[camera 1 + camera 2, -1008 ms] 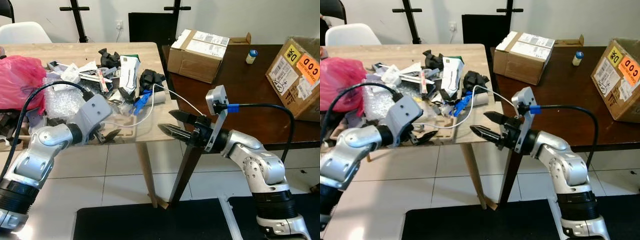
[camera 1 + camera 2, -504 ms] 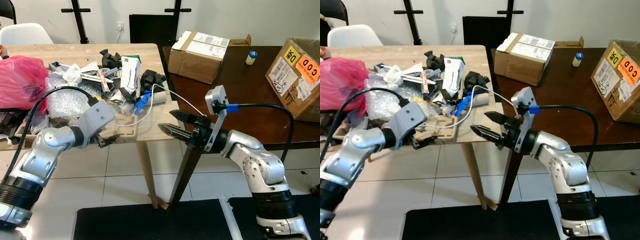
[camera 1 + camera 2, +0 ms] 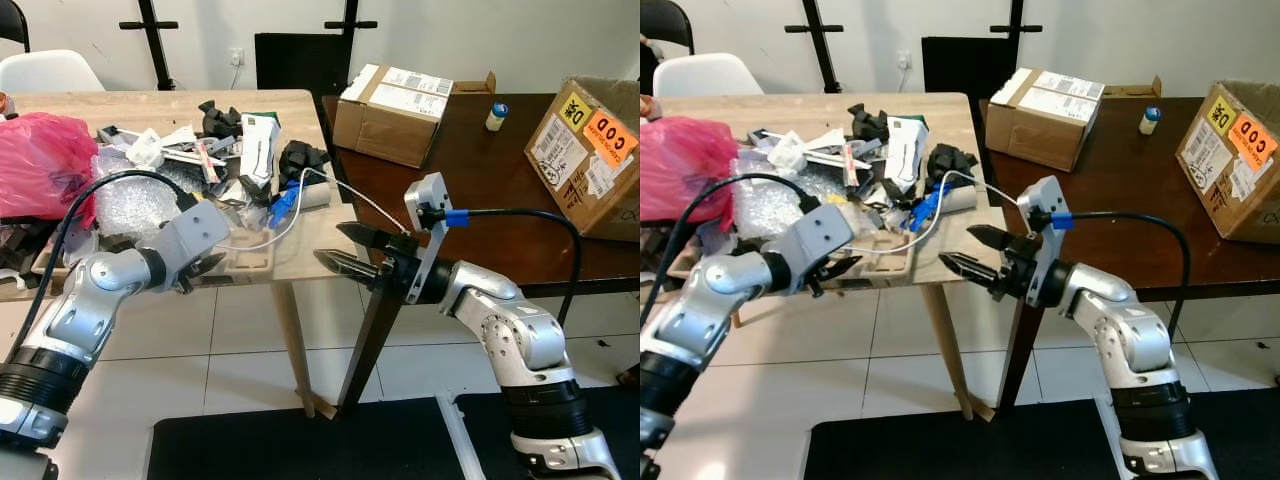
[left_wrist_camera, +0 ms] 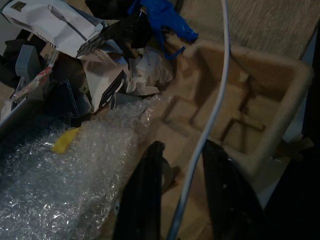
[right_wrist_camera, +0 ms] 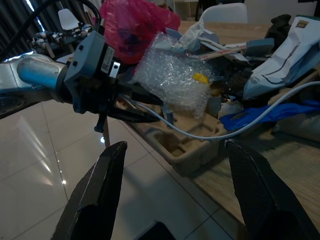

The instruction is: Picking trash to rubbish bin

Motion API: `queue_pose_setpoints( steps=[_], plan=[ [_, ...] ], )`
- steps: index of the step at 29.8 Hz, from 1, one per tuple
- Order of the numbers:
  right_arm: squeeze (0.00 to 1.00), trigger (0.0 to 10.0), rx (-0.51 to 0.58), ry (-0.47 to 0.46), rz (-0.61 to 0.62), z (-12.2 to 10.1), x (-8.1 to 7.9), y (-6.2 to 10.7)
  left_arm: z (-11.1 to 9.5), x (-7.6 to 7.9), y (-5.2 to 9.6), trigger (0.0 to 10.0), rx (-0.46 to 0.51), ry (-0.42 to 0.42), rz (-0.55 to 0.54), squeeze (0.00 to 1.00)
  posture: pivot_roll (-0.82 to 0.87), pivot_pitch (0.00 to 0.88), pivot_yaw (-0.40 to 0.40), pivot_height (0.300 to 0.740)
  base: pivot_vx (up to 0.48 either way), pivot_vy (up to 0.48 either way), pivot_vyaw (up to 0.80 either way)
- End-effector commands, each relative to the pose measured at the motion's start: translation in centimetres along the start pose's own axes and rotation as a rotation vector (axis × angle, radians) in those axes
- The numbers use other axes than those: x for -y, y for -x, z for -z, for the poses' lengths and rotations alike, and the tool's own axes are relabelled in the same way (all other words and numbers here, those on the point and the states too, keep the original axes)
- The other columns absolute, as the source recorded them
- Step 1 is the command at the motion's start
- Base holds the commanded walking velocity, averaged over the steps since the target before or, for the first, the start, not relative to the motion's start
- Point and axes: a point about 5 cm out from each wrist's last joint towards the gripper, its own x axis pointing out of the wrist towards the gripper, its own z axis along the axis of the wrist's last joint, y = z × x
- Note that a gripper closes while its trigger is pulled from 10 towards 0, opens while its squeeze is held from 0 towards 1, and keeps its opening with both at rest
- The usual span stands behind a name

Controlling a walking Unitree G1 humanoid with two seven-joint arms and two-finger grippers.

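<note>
A heap of trash lies on the light wooden table (image 3: 300, 110): bubble wrap (image 3: 135, 200), a white carton (image 3: 258, 140), black scraps, a blue piece (image 3: 285, 200) and a brown pulp tray (image 3: 248, 255) at the front edge. A white cable (image 3: 295, 200) loops over the tray. My left gripper (image 3: 205, 267) is at the tray's near edge, open by a narrow gap, and the white cable (image 4: 200, 145) runs between its fingers (image 4: 145, 195). My right gripper (image 3: 330, 242) hangs open in the air off the table's front right corner, holding nothing.
A red plastic bag (image 3: 35, 160) lies on the table's left end. The dark table (image 3: 480, 200) on the right carries two cardboard boxes (image 3: 395, 100) (image 3: 590, 150) and a small bottle (image 3: 494, 115). A white chair (image 3: 50, 70) stands behind. A black mat (image 3: 300, 445) lies on the tiled floor.
My left gripper has moved only slightly at the pulp tray's edge and its fingers are open around the cable. The right arm has hardly moved.
</note>
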Motion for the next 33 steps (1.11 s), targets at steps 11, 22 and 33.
queue_pose_setpoints(
  steps=[11,22,33],
  plan=[
    [0.0,10.0,0.003,0.013,0.024,0.0,0.3,-0.1,-0.5,-0.7,-0.1,0.0,0.024,-0.007,0.0,0.0,0.01,0.093,0.001,0.74,0.0,0.0,0.0],
    [0.0,10.0,0.03,0.011,0.051,-0.3,0.6,0.0,-4.5,-3.8,0.7,0.0,0.236,0.117,-0.098,0.0,0.01,0.088,0.003,0.74,0.0,0.0,0.0],
    [0.0,10.0,0.271,-0.139,0.054,-3.4,1.4,0.8,-11.7,-7.1,4.9,0.0,0.774,0.351,-0.015,0.0,0.02,0.084,0.005,0.74,0.0,0.0,0.0]
  ],
)
